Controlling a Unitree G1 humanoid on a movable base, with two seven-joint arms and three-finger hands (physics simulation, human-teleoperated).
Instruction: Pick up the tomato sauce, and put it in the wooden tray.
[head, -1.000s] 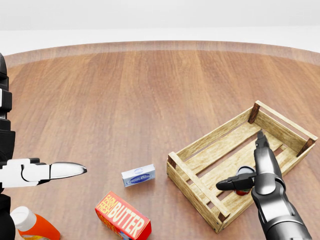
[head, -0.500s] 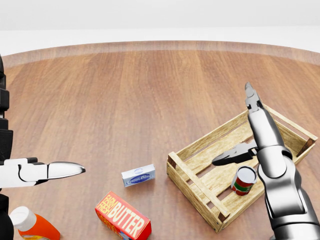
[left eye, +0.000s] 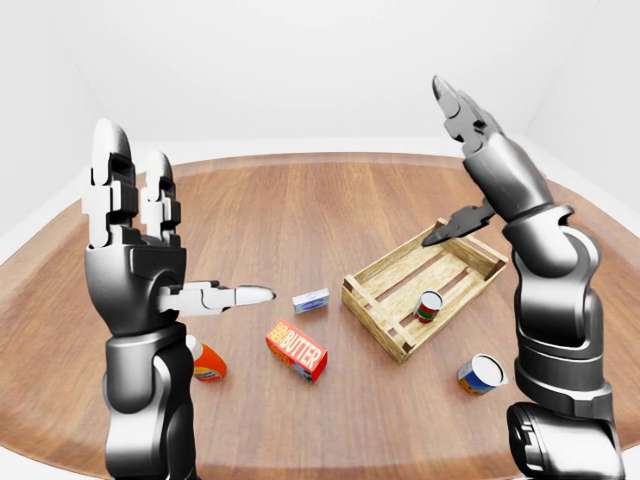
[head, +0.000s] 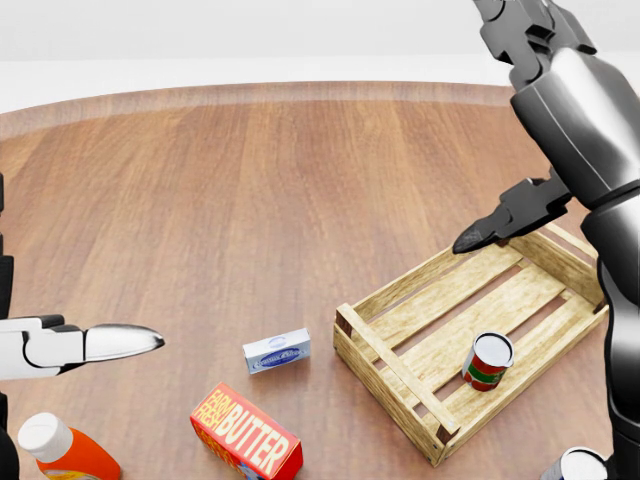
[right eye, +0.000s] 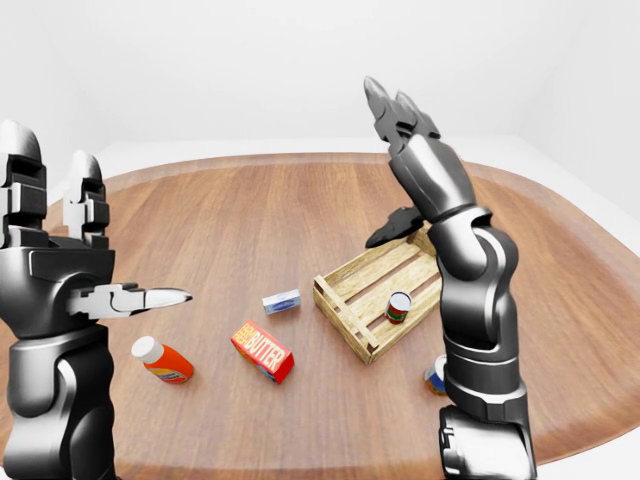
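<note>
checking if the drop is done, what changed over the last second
The right hand let go of the tomato sauce and rose clear, open, toward the head view's top right. The can now stands alone in the wooden tray. The left hand, butter box and small blue box stayed put.

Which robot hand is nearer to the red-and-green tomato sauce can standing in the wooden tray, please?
Right. The right robot hand is raised above the can; the left robot hand is far to its left.
</note>
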